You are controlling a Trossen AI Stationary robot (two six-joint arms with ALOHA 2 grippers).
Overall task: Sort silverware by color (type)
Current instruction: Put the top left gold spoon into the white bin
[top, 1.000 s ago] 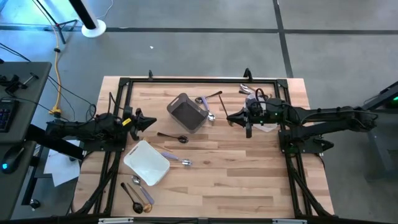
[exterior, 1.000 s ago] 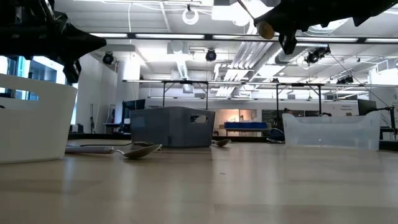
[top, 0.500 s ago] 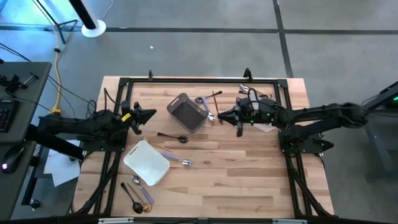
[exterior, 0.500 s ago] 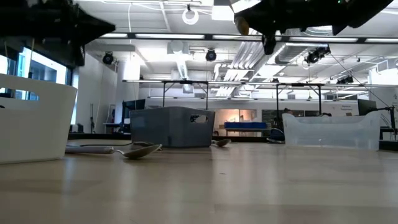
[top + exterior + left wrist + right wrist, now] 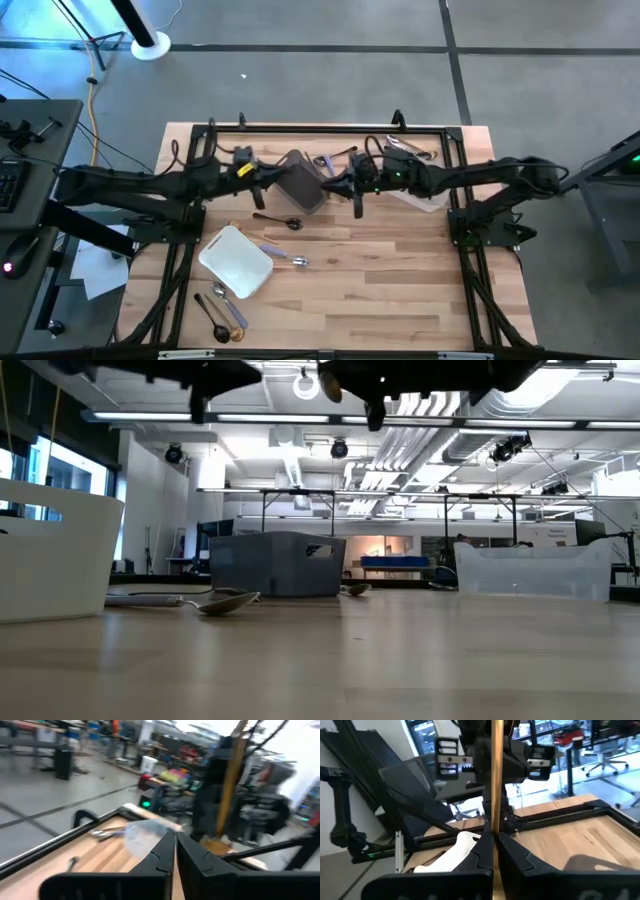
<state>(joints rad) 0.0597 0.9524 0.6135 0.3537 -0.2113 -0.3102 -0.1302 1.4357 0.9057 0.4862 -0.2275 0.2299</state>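
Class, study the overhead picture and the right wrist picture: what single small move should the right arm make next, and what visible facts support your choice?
Probably hold steady so the left gripper can take hold. The right gripper is shut on a slim gold utensil, raised above the wooden table near the grey bin. The left gripper sits just across the bin, facing it, nearly shut and empty. This looks like a handover.

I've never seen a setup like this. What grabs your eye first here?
Two dark arms reach in from opposite sides and nearly meet over the middle of the wooden table, above the grey plastic bin. The right gripper is shut on a slim gold utensil, the left gripper close opposite. Nearer the front lie a white rectangular tray and scattered spoons.
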